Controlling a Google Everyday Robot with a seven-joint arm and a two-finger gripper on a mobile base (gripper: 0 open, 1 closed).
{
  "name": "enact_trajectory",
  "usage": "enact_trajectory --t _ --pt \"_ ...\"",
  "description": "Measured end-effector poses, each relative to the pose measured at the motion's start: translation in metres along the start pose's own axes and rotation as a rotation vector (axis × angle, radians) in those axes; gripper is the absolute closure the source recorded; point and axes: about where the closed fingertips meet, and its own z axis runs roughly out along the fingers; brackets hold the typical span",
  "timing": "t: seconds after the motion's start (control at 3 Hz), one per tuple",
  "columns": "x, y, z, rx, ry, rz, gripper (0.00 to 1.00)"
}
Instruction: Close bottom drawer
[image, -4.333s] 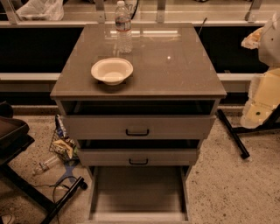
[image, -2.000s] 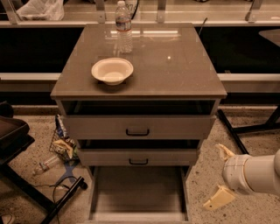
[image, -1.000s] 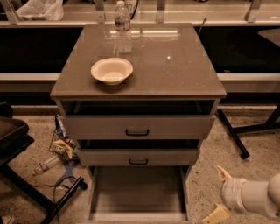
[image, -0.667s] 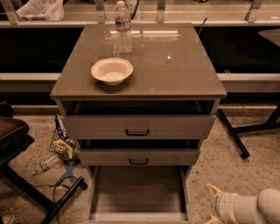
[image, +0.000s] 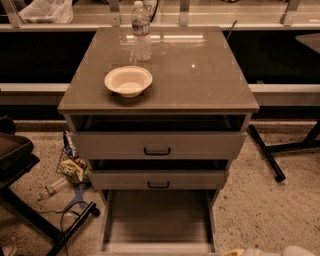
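The bottom drawer (image: 157, 222) is pulled far out toward me. Its shallow empty box shows, and its front edge (image: 157, 248) runs along the bottom of the view. Its handle is out of view. Only a sliver of my gripper (image: 239, 252) and pale arm (image: 297, 250) shows at the bottom right edge, just right of the drawer's front corner, near the floor.
The top drawer (image: 157, 145) and middle drawer (image: 158, 179) stand slightly open. A white bowl (image: 128, 80) and a water bottle (image: 141, 31) sit on the cabinet top. A wire basket of wrappers (image: 72, 165) and black stand legs (image: 35, 222) are at left. A black leg (image: 265, 152) lies at right.
My arm has sunk from the right of the cabinet down to the bottom right edge and is nearly out of view. The drawers, bowl and bottle have not moved.
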Motion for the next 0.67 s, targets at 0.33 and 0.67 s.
enact_trajectory --t 0.33,0.67 --pt "0.034 0.014 0.028 -0.036 -0.010 0.041 0.95" --pt "0.054 0.029 0.052 -0.064 -0.044 0.084 1.00"
